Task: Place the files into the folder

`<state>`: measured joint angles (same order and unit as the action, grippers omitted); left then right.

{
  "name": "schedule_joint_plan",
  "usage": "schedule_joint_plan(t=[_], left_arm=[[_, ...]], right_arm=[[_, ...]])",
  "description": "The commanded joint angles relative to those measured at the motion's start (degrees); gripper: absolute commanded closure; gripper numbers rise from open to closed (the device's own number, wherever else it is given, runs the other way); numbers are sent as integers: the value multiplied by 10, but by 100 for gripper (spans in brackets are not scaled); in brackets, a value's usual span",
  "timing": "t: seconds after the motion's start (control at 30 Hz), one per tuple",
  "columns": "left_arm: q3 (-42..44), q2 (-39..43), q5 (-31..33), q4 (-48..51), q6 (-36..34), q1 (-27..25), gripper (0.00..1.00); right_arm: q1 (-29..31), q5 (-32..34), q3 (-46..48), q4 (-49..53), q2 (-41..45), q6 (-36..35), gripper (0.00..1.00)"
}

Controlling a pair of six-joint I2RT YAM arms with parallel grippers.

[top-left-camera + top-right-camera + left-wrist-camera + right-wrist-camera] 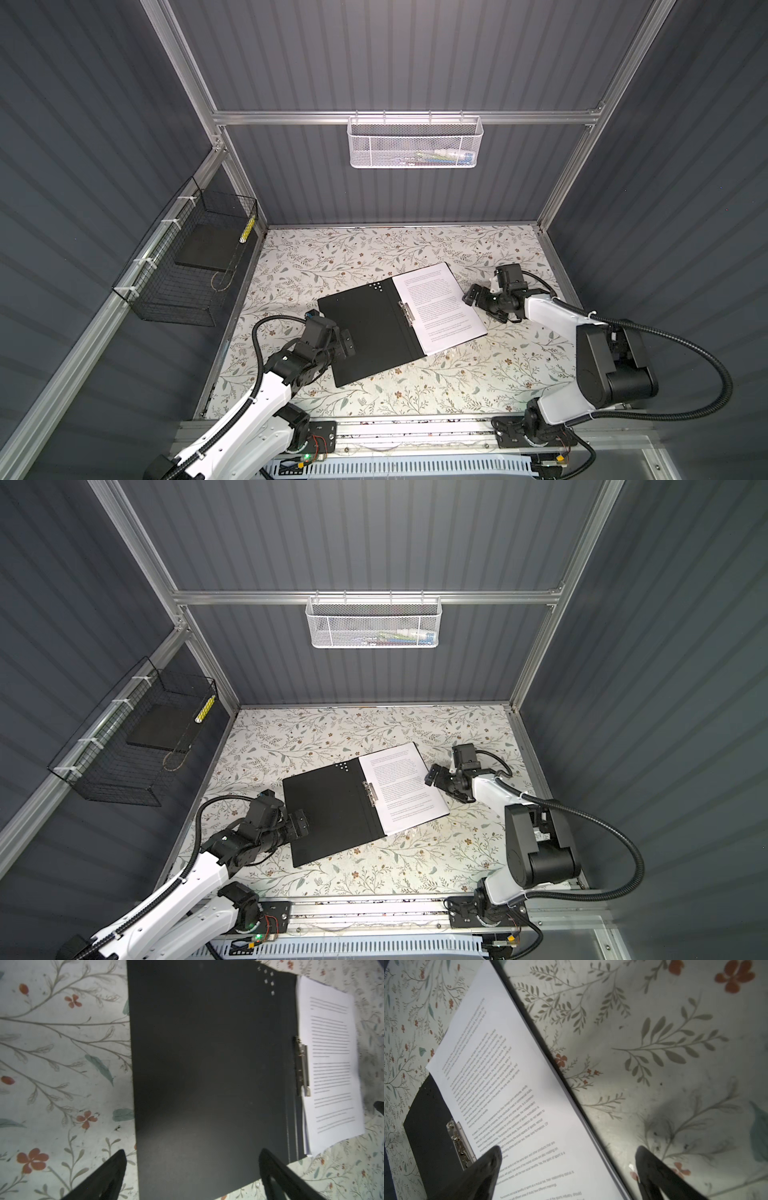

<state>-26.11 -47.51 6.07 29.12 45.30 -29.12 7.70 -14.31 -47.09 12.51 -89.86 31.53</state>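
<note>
A: Start at the left. What is the left hand [348,341] doing?

B: It is released, jaws spread wide, holding nothing. It sits right at the outer edge of the folder [365,332], which lies open and flat on the tabletop [415,395].

A: What is the risk there?

B: That black half is thin and lies flush. If a finger fails to get under the edge, I think it shoves the whole folder sideways instead of lifting the flap.

A: And the middle?

B: The metal clip [407,311] sits along the spine. I cannot tell whether it pins the sheets or only lies beside them.

A: So where are the files [440,303]?

B: They are stacked on the folder's right half, against the clip, with 1 corner slightly fanned in the left wrist view. If they are loose, a shove or a fast flap could slide them out or crease them.

A: And the right hand [471,295]?

B: Also released and empty, just beside the stack's outer edge. In its wrist view 1 finger [485,1172] hangs over the paper, the other over bare tabletop. A careless pull-away could drag the top sheet.
</note>
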Motion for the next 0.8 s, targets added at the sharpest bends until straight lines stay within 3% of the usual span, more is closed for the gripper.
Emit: schedule_joint_plan(t=[0.0, 0.6, 0.77], left_arm=[[21, -16, 2, -22, 10, 5, 0], [67, -131, -36, -143, -1, 10, 0], [75, -124, -72, -184, 1, 11, 0]], right_arm=[[-4, -63, -19, 9, -25, -15, 1], [-5, -133, -46, 3, -88, -10, 1], [1, -153, -49, 5, -103, -13, 1]])
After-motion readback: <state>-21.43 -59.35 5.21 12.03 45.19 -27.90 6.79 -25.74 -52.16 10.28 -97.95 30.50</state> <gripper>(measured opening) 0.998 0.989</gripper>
